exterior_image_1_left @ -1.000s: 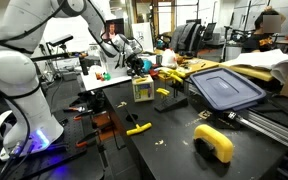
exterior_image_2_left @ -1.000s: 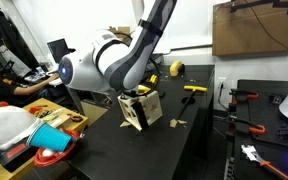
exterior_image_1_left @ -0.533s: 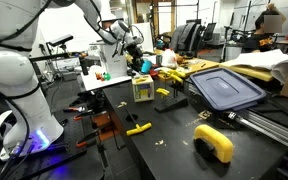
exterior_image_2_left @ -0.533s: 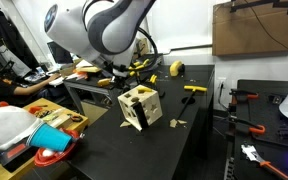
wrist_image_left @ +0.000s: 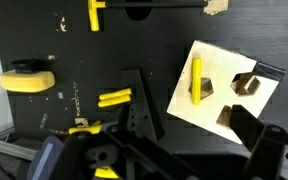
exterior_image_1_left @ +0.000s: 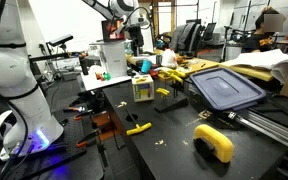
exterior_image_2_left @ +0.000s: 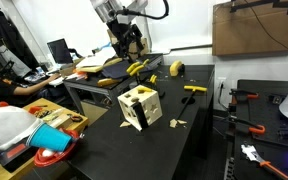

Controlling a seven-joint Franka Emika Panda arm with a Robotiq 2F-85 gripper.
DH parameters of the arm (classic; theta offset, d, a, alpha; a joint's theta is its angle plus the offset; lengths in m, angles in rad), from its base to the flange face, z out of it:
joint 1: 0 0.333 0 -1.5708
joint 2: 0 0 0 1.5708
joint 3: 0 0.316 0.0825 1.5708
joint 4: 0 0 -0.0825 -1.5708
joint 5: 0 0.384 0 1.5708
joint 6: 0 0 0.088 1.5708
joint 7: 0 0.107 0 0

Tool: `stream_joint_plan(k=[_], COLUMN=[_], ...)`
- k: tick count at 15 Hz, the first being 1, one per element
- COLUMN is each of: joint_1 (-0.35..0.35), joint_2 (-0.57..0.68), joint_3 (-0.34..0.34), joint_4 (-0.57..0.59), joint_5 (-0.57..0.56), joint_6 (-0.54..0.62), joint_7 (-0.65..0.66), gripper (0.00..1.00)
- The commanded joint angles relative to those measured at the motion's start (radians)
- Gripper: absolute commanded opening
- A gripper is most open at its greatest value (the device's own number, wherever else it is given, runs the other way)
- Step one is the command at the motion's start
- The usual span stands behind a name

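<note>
Pincer (exterior_image_2_left: 124, 44) gapes wide, we see, grasping nothing, high above the box (exterior_image_2_left: 140, 106) bearing a yellow peg (wrist_image_left: 196, 80).

hand (exterior_image_1_left: 135, 33) high up, well apart from wooden box (exterior_image_1_left: 143, 88) on dark table (exterior_image_1_left: 174, 135); yellow block (exterior_image_1_left: 138, 128) far from box

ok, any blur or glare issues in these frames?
Wrist view: claw blurred along the bottom edge, wooden box sharp. Exterior view: violet glow on the robot base. Both exterior views fairly sharp, no harsh glare on the black table.
</note>
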Motion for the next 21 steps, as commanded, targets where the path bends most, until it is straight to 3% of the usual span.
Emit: stream_joint_plan(k=[1, 3, 4, 14, 21], joint_1=[-0.045, -0.063, -0.046, -0.045, -0.067], joint_2=[-0.103, -0.136, -0.073, -0.068, 0.033], joint_3=[-0.025, -0.037, -0.034, -0.035, -0.045], joint_4=[-0.08, -0.103, -0.042, -0.044, -0.024], joint_5=[0.126, 0.17, 0.128, 0.13, 0.212], joint_6=[0.017, 0.014, -0.003, -0.003, 0.087], joint_7=[-0.117, -0.161, -0.114, -0.118, -0.199], gripper=[1.0, 1.0, 1.0, 1.0, 1.0])
